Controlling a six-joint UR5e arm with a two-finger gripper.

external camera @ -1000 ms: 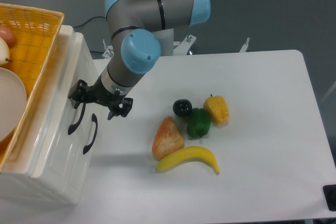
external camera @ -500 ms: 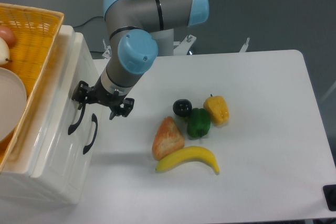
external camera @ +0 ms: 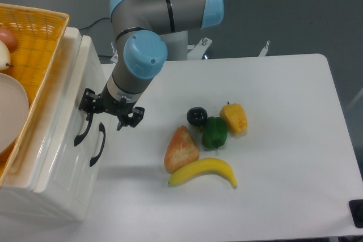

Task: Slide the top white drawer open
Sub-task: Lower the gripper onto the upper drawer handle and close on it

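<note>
Glossy white plastic is what I'm dealing with: the top white drawer (external camera: 67, 118) sits at the left side of the surface (external camera: 283, 140), in the white cabinet (external camera: 54, 157) under the yellow wicker basket (external camera: 31, 43). Its front faces the arm and looks pushed in or very nearly so; I can't make out a clear gap. Two curved black handles show on the cabinet front. The one nearer the basket, the top handle (external camera: 83, 128), belongs to my drawer; the lower handle (external camera: 98, 144) just beside it belongs to the other one.

My tool (external camera: 109, 115) hovers right at the upper end of the top handle, with one finger close to or touching it and the other out over the surface, so the fingers look spread. I can't tell whether anything is hooked yet.

I'd judge the drawer light and stiff, a hollow moulded tray, but slick. The smooth face offers no purchase, so the handle loop is the only sensible hold: a finger behind its bow, then a straight pull. The cabinet itself looks light too, and might drag along if the drawer binds.

The banana (external camera: 203, 172), peppers and bread lie well apart to the right.
</note>
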